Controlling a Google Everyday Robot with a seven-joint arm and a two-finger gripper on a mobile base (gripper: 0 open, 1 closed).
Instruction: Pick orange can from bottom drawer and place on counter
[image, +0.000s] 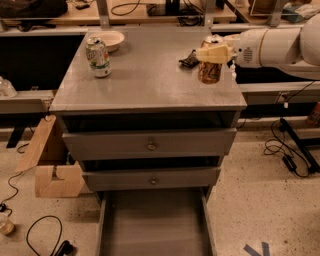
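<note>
Extending in from the right side of the room, the white arm (272, 45) holds the gripper (214, 53) over the right rear part of the counter (150, 85). The cream fingers (220, 52) are clamped across the upper half of the orange can (209, 74), which is upright directly beneath them. Whether the can's base touches the surface of the counter cannot be told.

Just left of the gripper, as seen facing the cabinet, lies a small black object (188, 59), near the can but apart from it. Well to the left stands a green-and-white can (98, 56), with a pale bowl (112, 39) just behind it.

Far below the gripper and to its left, the bottom drawer (155, 225) is pulled out. Between that drawer and the gripper sit two shallower drawers (150, 145) with round knobs.
</note>
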